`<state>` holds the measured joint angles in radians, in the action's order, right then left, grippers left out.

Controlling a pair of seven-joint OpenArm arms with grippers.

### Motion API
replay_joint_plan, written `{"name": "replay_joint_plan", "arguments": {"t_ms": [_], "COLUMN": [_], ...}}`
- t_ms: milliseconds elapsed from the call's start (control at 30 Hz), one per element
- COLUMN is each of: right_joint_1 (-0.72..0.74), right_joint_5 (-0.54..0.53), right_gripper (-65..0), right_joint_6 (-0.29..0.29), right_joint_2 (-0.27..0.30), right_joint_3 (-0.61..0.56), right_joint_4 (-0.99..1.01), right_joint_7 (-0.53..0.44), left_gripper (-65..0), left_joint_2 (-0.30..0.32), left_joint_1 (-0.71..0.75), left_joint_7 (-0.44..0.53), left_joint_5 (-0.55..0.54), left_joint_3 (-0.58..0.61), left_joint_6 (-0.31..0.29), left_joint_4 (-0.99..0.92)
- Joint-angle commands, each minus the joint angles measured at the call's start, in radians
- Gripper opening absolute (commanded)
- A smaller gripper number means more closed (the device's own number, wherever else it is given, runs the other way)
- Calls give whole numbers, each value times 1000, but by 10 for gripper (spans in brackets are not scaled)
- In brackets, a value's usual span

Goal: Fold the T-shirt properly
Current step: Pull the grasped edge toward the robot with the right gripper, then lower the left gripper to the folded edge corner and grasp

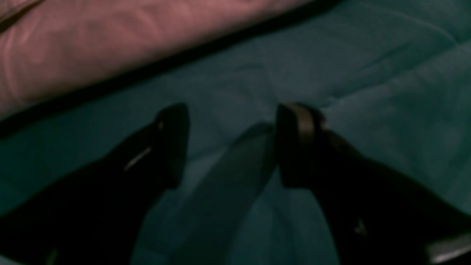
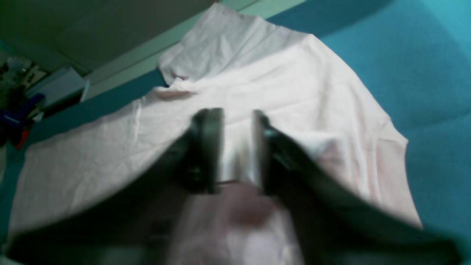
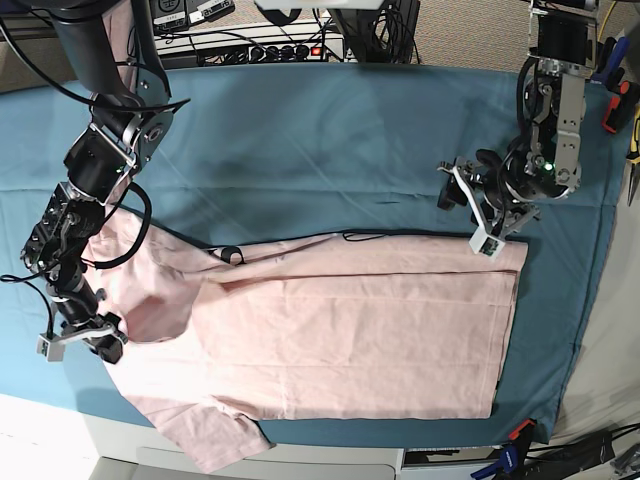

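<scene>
The pale pink T-shirt (image 3: 350, 330) lies flat, plain side up, on the teal table cloth (image 3: 330, 150), with its hem to the right and one sleeve (image 3: 215, 440) hanging over the front edge. My right gripper (image 3: 80, 340) sits at the shirt's left end. In the right wrist view its jaws (image 2: 238, 121) stand apart over the T-shirt (image 2: 276, 73), with a strip of cloth showing in the gap. My left gripper (image 3: 470, 210) hovers open just beyond the shirt's far right corner. In the left wrist view it (image 1: 232, 117) has only teal cloth (image 1: 368, 73) between its fingers, and the T-shirt (image 1: 92, 44) lies beside it.
A thin dark shadow (image 3: 300, 240) runs along the shirt's far edge. Electronics (image 3: 250, 40) stand behind the table. Clamps and tools (image 3: 615, 95) sit at the right edge, and another clamp (image 3: 515, 435) is at the front right corner.
</scene>
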<state>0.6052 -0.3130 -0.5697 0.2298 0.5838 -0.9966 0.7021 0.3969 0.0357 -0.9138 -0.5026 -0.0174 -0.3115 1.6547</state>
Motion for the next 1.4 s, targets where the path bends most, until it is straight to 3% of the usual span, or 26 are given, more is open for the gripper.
{"name": "replay_joint_plan", "arguments": {"t_ms": [0,33,67,133,167,333,533,700,900,1367], "right_joint_1": [38,40,41,46,47,35,-54,-232,-400,-373], "right_joint_5": [-19,-19,-19,-17,-18,-91,-319,-394,-461,-483], "right_gripper": [-289,-243,-236,-236,-236,-238,-239,-239,-239,-238], "right_joint_6": [-11,-9,4,95,109,108,107,110,95,116], "right_joint_2": [15,15,16,20,26,85,151,139,107,97], "right_joint_3": [-3,-2,-2,-2,-2,51,285,412,425,384], "right_joint_4": [-16,-16,-16,-16,-17,-61,-160,-158,-157,-7], "right_joint_7": [-29,-27,-19,34,54,204,428,442,441,428], "left_gripper": [-272,-272,-272,-272,-272,-272,-272,-272,-273,-272], "left_joint_2": [11,11,11,11,11,11,11,11,10,10], "left_joint_1": [-1,2,3,3,3,3,3,3,3,3], "left_joint_7": [-14,-14,-14,-14,-14,-14,-14,-14,-15,-14], "left_joint_5": [-8,-8,-8,-7,-7,-7,-7,-35,-128,-134], "left_joint_3": [-5,-5,-5,-5,-5,-5,-5,-5,-5,-5], "left_joint_6": [-1,-1,-1,-1,-1,-1,-1,-26,-100,-105], "left_joint_4": [11,11,11,11,11,11,11,11,11,11]}}
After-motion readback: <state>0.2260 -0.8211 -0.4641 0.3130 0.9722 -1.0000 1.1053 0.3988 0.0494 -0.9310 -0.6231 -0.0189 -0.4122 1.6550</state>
